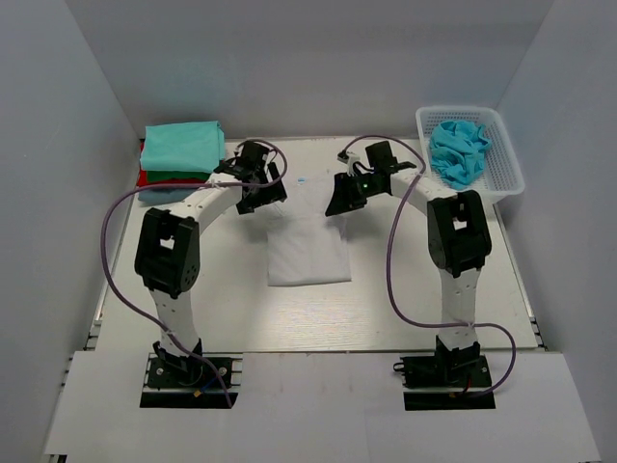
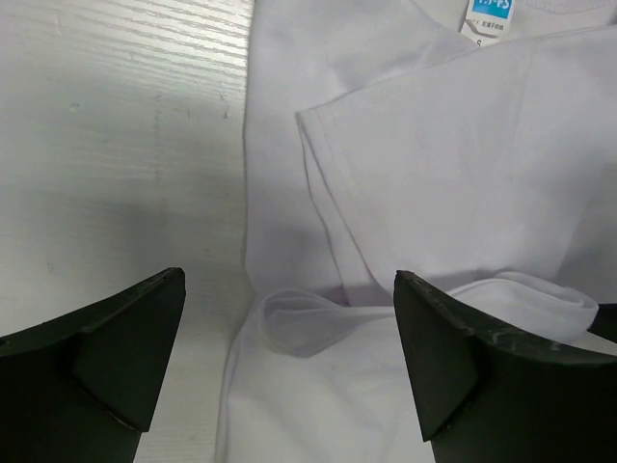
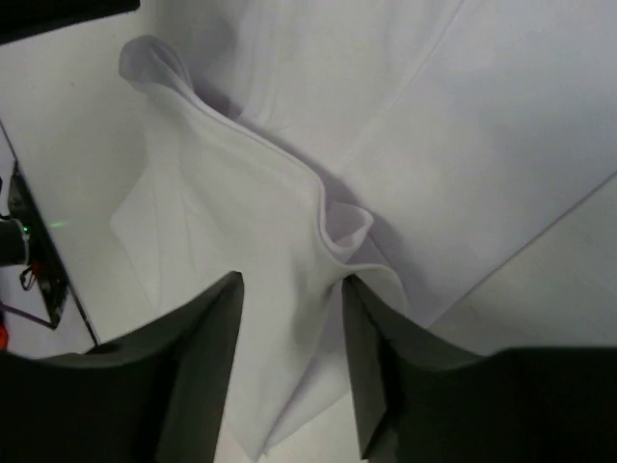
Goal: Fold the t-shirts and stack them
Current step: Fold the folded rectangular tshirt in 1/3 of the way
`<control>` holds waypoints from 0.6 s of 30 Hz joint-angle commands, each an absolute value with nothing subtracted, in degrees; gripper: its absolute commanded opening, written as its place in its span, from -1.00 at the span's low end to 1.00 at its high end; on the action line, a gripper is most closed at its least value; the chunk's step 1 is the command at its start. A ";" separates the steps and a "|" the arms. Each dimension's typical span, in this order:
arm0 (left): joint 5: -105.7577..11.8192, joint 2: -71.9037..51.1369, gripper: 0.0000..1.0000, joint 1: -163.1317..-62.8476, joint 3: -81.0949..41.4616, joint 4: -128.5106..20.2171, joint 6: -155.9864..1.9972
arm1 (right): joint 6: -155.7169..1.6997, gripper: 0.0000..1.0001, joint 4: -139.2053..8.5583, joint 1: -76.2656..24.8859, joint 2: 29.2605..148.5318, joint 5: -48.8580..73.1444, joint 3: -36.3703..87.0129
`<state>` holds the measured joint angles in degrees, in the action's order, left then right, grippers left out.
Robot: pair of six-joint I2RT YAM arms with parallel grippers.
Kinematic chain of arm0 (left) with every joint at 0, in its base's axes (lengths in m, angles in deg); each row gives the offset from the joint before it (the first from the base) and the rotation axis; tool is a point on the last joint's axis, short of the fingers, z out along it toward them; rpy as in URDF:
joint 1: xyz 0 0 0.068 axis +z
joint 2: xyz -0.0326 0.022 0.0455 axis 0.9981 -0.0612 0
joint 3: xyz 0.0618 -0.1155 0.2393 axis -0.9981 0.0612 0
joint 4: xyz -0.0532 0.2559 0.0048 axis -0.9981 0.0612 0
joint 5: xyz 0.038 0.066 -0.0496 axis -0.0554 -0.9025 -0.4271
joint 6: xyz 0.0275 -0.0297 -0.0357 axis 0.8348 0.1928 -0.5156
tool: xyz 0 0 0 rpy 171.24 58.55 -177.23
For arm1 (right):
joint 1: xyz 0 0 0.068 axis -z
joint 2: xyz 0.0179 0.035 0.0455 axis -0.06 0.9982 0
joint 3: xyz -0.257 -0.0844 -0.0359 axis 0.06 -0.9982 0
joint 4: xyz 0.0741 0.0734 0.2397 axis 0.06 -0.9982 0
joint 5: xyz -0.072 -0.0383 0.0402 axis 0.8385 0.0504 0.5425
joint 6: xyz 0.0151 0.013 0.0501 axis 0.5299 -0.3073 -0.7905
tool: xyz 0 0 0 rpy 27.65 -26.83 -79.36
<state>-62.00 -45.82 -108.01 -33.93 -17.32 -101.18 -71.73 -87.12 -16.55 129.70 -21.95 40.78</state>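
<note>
The white t-shirt [image 1: 307, 253] lies partly folded at the table's middle. My left gripper [image 1: 260, 196] hovers at its far left corner. In the left wrist view the gripper [image 2: 289, 352] is wide open over a rumpled, curled edge of the shirt [image 2: 434, 164], with nothing clamped. My right gripper [image 1: 339, 200] is at the far right corner. In the right wrist view it [image 3: 289, 362] is partly open, with a bunched fold of the white shirt [image 3: 280, 289] lying between its fingers. A folded stack stands at the far left: teal tee [image 1: 181, 145] on top, red [image 1: 145, 178] and grey-blue [image 1: 154, 196] below.
A white lattice basket [image 1: 501, 159] at the far right holds a crumpled light blue tee [image 1: 458, 149]. Grey walls close in the table on the left, right and back. Purple cables loop off both arms.
</note>
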 commanded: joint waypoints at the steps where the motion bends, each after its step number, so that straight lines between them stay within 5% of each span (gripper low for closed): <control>1: -63.23 -40.28 0.98 -107.67 -34.94 -14.87 -100.57 | -73.00 0.11 -87.23 -16.17 127.35 -24.61 42.33; 3: -65.06 -36.59 0.98 -107.67 -33.79 -14.34 -100.57 | -74.14 0.39 -86.79 -15.90 125.07 -19.44 39.17; 5: -65.68 -33.35 0.98 -107.67 -32.64 -13.20 -100.57 | -75.19 0.42 -86.18 -15.46 123.13 -17.06 36.79; 13: -56.49 -30.25 0.98 -109.08 -28.34 -16.17 -98.64 | -78.36 0.40 -86.79 -16.77 115.49 -7.04 32.57; 18: -46.71 -34.81 0.98 -109.61 -27.80 -22.06 -98.64 | -79.25 0.19 -85.73 -18.09 116.18 -9.65 33.00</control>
<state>-54.04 -32.95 -109.14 -28.62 -17.74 -99.44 -77.77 -86.73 -17.03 116.61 -8.86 32.99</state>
